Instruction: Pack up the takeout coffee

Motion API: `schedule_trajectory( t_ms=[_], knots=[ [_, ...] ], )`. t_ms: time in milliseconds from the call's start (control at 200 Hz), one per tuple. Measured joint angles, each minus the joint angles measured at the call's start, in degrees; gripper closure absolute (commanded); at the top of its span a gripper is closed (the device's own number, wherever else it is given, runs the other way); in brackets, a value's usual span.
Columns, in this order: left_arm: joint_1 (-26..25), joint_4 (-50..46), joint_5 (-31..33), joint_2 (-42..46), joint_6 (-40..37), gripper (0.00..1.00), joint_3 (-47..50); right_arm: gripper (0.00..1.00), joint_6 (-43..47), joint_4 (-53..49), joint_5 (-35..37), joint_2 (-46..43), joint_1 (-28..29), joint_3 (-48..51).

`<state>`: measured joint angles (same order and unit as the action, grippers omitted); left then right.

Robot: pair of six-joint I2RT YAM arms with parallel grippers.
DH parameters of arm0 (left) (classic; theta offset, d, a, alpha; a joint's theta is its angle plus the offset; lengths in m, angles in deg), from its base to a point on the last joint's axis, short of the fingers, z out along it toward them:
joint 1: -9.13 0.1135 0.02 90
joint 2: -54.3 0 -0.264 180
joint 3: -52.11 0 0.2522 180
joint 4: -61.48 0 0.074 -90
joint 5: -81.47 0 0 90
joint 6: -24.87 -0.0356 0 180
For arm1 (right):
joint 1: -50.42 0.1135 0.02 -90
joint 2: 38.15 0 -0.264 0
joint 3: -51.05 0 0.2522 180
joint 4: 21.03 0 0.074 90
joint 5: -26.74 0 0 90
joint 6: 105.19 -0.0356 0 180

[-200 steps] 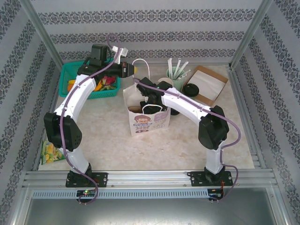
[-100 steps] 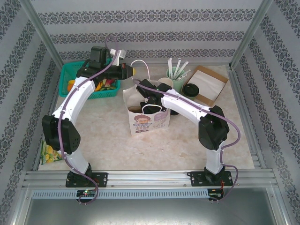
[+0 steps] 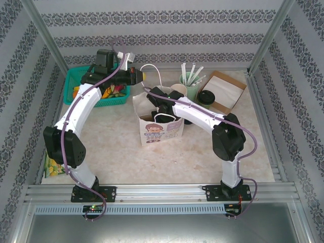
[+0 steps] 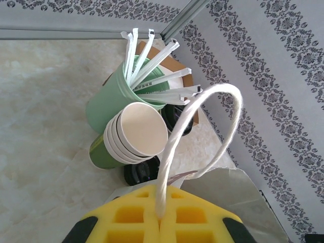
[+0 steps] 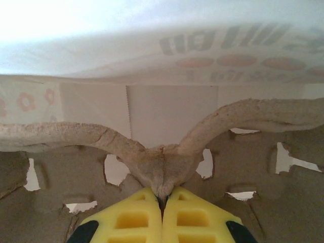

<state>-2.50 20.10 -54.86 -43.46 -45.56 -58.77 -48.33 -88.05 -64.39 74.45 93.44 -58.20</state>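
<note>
Closely, bag (image 3: 157, 130) walls hem right end effector (image 5: 163, 198).

We see left arm (image 3: 81, 109) and right arm (image 3: 200, 115): white links, black joints, black bases. We note purple cables (image 3: 119, 48) running along each. Fingers (image 4: 132, 218) yellow, grid-pocketed.
</note>
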Motion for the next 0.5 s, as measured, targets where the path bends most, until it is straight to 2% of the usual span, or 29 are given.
schedule_trajectory(
  t_ms=[500],
  knots=[
    [-0.02, 0.24, 3.39, 0.00, 2.34, 1.00, 0.00, 1.00, -0.07, -0.52, -0.33, 0.61, 0.37, 1.55]
  ],
)
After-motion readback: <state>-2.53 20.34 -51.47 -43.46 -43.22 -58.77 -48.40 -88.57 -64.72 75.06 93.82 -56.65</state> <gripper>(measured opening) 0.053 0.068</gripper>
